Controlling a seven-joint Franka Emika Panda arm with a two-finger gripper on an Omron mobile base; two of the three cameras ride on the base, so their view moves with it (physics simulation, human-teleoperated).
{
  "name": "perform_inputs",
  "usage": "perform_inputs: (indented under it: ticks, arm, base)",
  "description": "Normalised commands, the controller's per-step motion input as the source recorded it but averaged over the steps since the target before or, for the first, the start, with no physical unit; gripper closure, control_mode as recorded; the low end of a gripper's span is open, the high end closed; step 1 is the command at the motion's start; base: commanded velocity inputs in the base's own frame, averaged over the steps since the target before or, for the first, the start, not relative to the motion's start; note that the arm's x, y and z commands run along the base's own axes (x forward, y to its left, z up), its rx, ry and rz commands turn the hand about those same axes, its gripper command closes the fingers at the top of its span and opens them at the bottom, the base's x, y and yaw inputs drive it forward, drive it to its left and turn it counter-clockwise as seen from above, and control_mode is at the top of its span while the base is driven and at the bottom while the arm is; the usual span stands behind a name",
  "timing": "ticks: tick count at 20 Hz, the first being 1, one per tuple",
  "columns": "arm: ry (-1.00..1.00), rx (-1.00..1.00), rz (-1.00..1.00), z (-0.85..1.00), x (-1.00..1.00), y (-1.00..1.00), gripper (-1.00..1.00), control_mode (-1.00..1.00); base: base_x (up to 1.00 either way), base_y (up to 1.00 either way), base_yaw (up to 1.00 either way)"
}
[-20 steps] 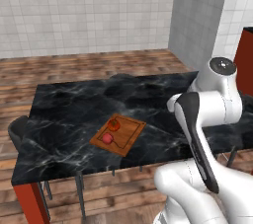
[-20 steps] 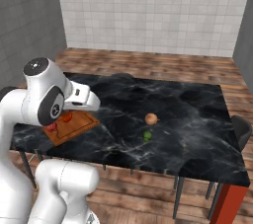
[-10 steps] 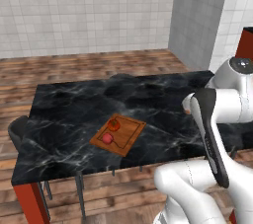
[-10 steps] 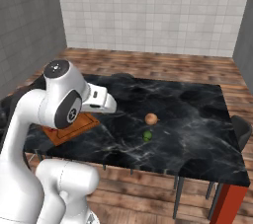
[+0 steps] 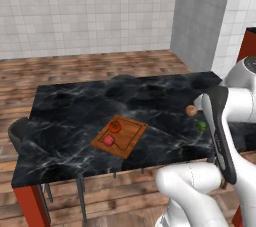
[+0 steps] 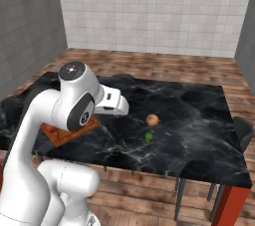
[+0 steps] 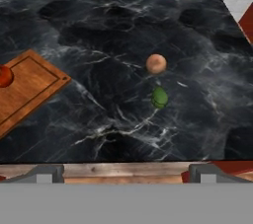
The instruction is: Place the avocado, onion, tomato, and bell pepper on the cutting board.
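The wooden cutting board (image 5: 126, 138) lies on the black marble table (image 5: 70, 116), with the orange-red tomato (image 5: 115, 126) and the red bell pepper (image 5: 108, 140) resting on it. Right of the board, on bare marble, sit the pale onion (image 5: 191, 110) and the green avocado (image 5: 200, 125), close together. The hand view looks down on the onion (image 7: 156, 63), the avocado (image 7: 159, 97) and a corner of the board (image 7: 29, 92). My gripper (image 7: 127, 172) hangs above the table's near edge, short of the avocado, open and holding nothing.
A dark chair (image 5: 17, 132) stands at the table's left end and another chair (image 6: 242, 129) at its right end. Red table legs (image 6: 224, 205) show at the corners. Wooden floor and tiled walls surround the table.
My arm has swung to the right, away from the cutting board and toward the onion and avocado. The gripper has stayed open; the produce has not moved.
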Motion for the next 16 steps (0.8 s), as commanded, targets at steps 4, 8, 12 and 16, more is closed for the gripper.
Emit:
perform_inputs:
  ticks: [4,8,12,16]
  arm:
    - [0.01,0.00,-0.01,0.00,0.04,-0.25,-1.00,-1.00]
    - [0.05,0.00,-0.02,-0.01,0.07,-0.17,-1.00,-1.00]
    - [0.04,0.00,-0.03,-0.04,0.09,-0.12,-1.00,-1.00]
    - [0.05,0.00,-0.03,-0.15,0.13,-0.09,-1.00,-1.00]
  base:
    - [0.00,0.00,0.00]
    - [0.00,0.00,0.00]
    - [0.00,0.00,0.00]
    - [0.00,0.00,0.00]
